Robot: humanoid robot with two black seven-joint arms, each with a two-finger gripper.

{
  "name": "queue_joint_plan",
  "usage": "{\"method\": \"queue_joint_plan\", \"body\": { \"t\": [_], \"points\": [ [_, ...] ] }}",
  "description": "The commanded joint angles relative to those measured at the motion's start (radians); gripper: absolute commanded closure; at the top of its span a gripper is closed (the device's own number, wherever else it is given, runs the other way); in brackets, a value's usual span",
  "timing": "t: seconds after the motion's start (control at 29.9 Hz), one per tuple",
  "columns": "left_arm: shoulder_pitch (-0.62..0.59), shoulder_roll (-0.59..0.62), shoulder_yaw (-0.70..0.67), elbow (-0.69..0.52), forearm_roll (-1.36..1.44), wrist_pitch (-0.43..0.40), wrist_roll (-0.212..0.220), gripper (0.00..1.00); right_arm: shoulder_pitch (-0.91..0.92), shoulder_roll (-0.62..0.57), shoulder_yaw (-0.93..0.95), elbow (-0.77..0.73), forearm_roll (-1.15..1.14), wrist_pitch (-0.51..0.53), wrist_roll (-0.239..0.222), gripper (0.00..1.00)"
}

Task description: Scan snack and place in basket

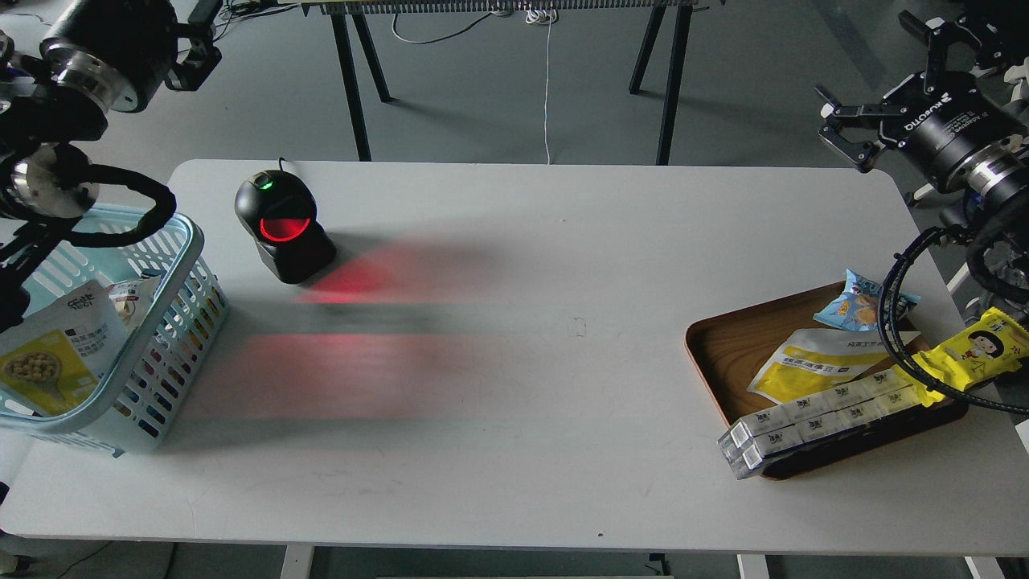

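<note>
The snack (50,354), a yellow and white pouch with a round picture of beige balls, lies inside the light blue basket (165,318) at the table's left edge, leaning on its near wall. Another small pack shows behind it in the basket. My left arm comes in at the top left above the basket; its gripper (195,47) is dark and partly cut off, away from the snack. My right gripper (880,80) is open and empty, held high beyond the table's far right corner.
A black scanner (283,227) with a red window stands at the back left and throws red light on the white table (514,418). A brown wooden tray (723,354) at the right holds a flat yellow-white pouch (816,363), a blue packet, boxed packs and a yellow cartoon wrapper (969,351).
</note>
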Motion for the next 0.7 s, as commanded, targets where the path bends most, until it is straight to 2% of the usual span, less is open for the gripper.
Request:
{"method": "queue_joint_plan", "body": {
  "t": [0.0, 0.17, 0.37, 0.43, 0.6, 0.67],
  "points": [
    [0.069, -0.050, -0.124, 0.034, -0.056, -0.096, 0.011, 0.00, -0.040, -0.010, 0.010, 0.006, 0.001, 0.000, 0.002, 0.01],
    [0.074, -0.074, -0.183, 0.063, -0.087, -0.121, 0.050, 0.00, -0.078, -0.033, 0.014, 0.043, 0.001, 0.000, 0.008, 0.01],
    [0.066, -0.085, -0.184, 0.116, -0.087, -0.179, 0.066, 0.00, -0.106, -0.033, 0.022, 0.076, 0.003, 0.002, 0.008, 0.01],
    [0.063, -0.088, -0.186, 0.141, -0.087, -0.189, 0.083, 0.00, -0.106, -0.033, 0.023, 0.078, 0.003, 0.002, 0.008, 0.01],
    [0.063, -0.088, -0.184, 0.147, -0.087, -0.186, 0.084, 0.00, -0.106, -0.031, 0.028, 0.078, 0.003, 0.002, 0.012, 0.01],
    [0.063, -0.088, -0.184, 0.147, -0.086, -0.187, 0.084, 0.00, -0.108, -0.031, 0.042, 0.075, 0.001, 0.000, 0.029, 0.01]
  ]
}}
